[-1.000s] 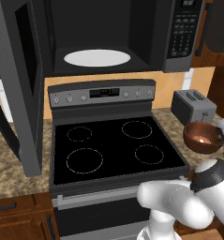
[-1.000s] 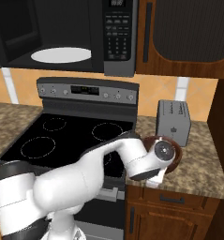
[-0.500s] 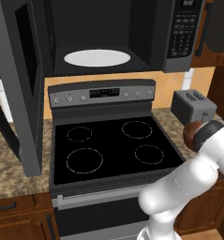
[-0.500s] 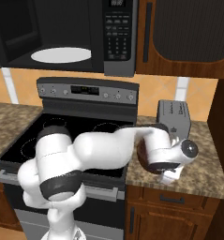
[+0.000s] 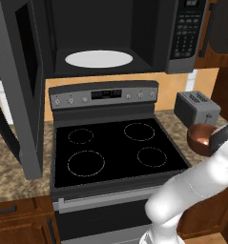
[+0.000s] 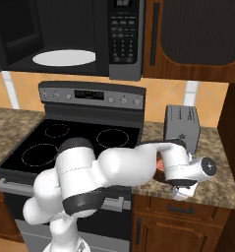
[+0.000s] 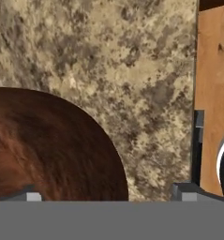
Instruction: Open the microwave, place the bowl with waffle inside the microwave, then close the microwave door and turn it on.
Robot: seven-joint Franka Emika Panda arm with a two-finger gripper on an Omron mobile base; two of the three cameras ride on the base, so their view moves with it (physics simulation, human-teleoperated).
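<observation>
The microwave [image 5: 110, 43] is open. The gripper [image 7: 108, 197], jaws wide and empty, hangs over the bowl [image 7: 48, 150]; one finger should be lowered inside the rim.

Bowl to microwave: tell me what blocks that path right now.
Nothing visible does. The microwave door is swung open to the left, the turntable plate is bare, and the bowl sits on the counter beside the toaster.

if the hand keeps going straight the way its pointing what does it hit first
Probably the speckled granite counter, with the rim of the round reddish-brown wooden bowl on one side. The open hand straddles that rim: one fingertip over the bowl, the other over bare counter. Depth is unclear.
</observation>
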